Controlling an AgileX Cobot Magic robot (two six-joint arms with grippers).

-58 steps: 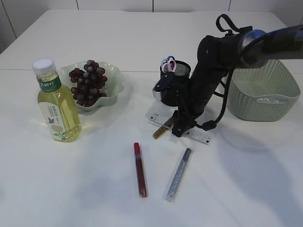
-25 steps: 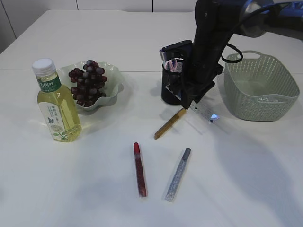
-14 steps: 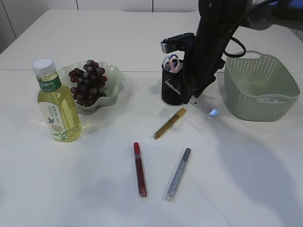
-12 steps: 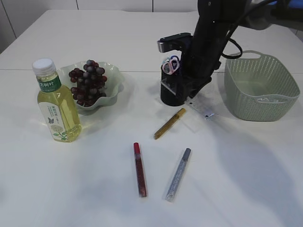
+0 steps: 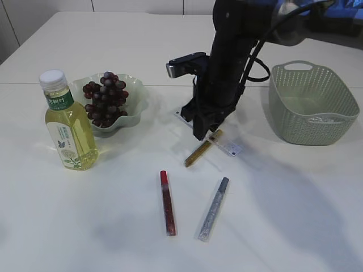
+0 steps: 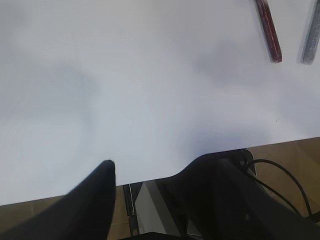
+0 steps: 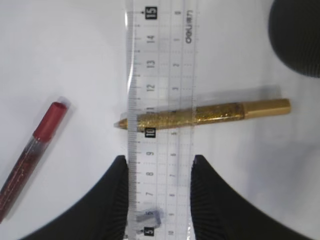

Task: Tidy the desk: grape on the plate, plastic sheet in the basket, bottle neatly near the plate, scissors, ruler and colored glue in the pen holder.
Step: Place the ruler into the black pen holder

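white table (image 5: 113, 238), brown floor (image 6: 295, 155)

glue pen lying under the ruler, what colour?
Gold glitter, with a plain gold cap: the glue pen seen through the clear ruler. The right wrist view shows it best.

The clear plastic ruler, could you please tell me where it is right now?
The clear plastic ruler is clamped in the right gripper, held over the gold glitter glue pen near the table's middle.

Looks like a lab or office test bench: plain white tabletop (image 5: 295, 215) under the black robot arm (image 5: 227, 62), pale panelled wall behind it, loose black cables (image 6: 280, 172) by the wrist, staged props like a pale green woven plastic basket (image 5: 313, 105) beside.
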